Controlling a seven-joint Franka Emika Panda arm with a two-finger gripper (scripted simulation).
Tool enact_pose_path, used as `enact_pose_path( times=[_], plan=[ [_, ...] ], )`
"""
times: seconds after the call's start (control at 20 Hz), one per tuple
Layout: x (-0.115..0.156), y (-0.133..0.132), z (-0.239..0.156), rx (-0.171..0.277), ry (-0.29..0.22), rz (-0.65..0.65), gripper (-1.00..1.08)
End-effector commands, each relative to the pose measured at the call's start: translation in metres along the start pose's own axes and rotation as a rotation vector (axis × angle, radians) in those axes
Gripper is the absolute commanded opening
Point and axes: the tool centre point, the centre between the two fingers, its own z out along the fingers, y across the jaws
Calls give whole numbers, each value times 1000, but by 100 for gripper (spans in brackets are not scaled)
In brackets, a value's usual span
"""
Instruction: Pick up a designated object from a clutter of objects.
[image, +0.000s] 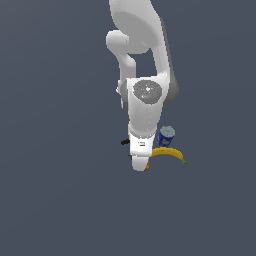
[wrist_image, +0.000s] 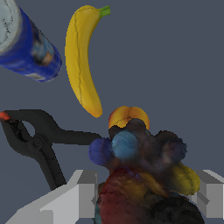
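A plain dark grey table (image: 60, 190) is being shown under the clutter. In the exterior view the can (image: 166, 136) and banana (image: 170, 154) are being seen beside the arm. Only in the wrist view is the dark lumpy object (wrist_image: 140, 175) being revealed, sitting between the spread fingers (wrist_image: 83, 192) of the end effector (wrist_image: 146, 197), in front of the orange-red fruit (wrist_image: 128, 116) and beside the black clamp (wrist_image: 39, 140); whether it is being gripped cannot be told.

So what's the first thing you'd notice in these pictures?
In the wrist view, the dark lumpy object with blue, red and yellow blobs fills the space between the gripper fingers, hiding part of the orange-red fruit behind it. The yellow banana lies beyond, between the blue-and-white can and the fruit. In the exterior view, the big white arm hangs over everything.
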Motion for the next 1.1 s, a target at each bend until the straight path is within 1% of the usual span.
enact_pose_path(
  times=[0.0, 0.55, 1.05],
  plan=[
    [-15, -11, -17, -1, 0, 0, -100],
    [-83, -60, -91, 0, 2, 0, -100],
    [-150, -107, -167, 1, 6, 0, -100]
  ],
)
